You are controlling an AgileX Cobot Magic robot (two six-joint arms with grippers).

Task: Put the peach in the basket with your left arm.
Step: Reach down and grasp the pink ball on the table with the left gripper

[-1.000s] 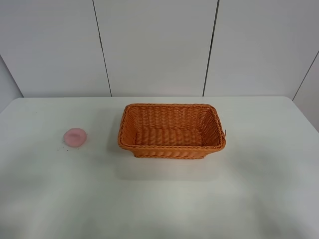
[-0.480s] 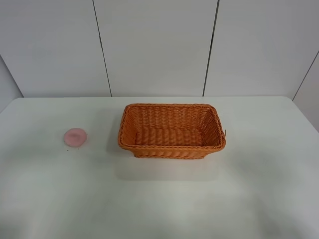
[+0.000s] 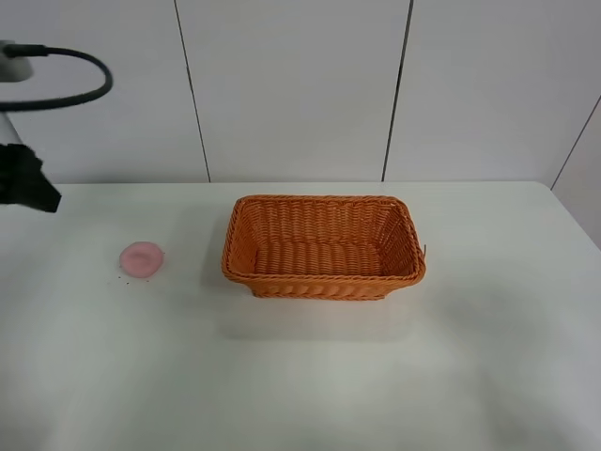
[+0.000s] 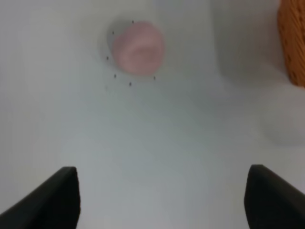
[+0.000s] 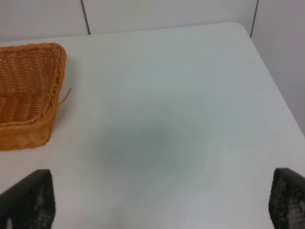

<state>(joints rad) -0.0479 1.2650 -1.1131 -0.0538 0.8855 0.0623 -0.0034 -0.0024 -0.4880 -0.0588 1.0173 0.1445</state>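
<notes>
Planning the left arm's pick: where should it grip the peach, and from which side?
Grip the peach across its widest middle, straight down from above. It is a low rounded ball alone on the table, apart from the basket, so both flanks look free for the open left gripper.

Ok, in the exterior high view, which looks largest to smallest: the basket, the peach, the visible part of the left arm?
1. The basket, clearly largest.
2. The visible part of the left arm, cut by the frame edge.
3. The peach, smallest.
</notes>
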